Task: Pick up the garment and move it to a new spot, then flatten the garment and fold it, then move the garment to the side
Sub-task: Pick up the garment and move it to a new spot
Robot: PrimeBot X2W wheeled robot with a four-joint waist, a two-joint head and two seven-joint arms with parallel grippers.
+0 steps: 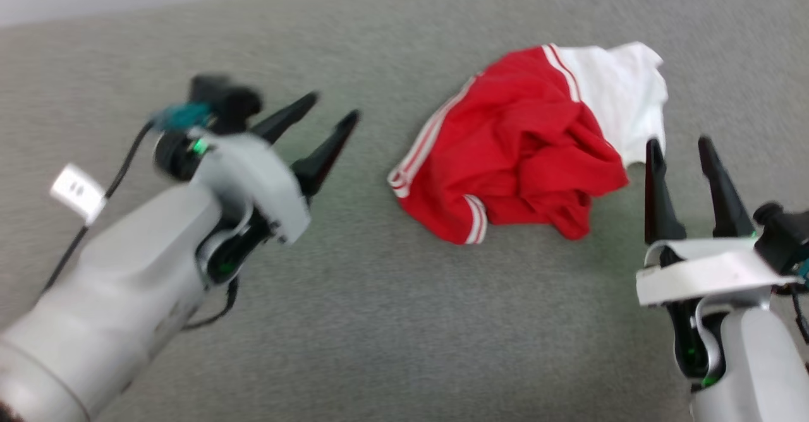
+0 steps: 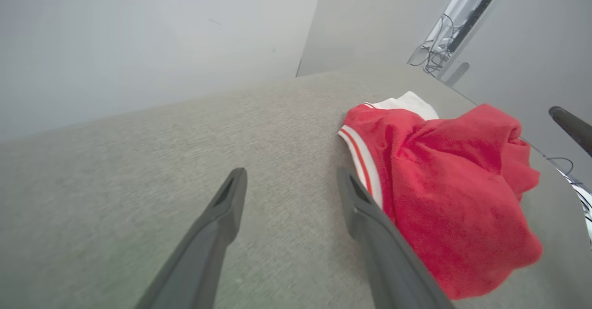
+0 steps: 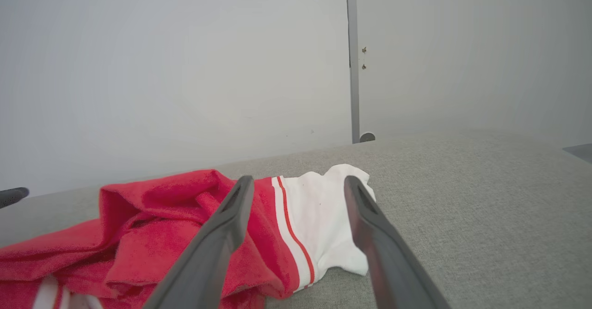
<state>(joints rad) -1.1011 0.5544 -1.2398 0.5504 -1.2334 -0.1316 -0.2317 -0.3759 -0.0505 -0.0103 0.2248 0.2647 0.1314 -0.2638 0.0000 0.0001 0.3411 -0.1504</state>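
Both grippers are wide open and empty: the left gripper (image 1: 335, 105) hovers well left of the garment (image 1: 524, 150), the right gripper (image 1: 679, 141) just beside its right edge; the garment lies crumpled on the grey surface (image 1: 379, 321), red with white at its far right

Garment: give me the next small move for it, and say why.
Probably lower the right claw onto the white sleeve and pinch its edge. The garment lies crumpled on the grey surface, not yet flattened. Both claws are open and empty. The sleeve lies straight ahead between the right claw's fingers, while the left claw is off to the side.
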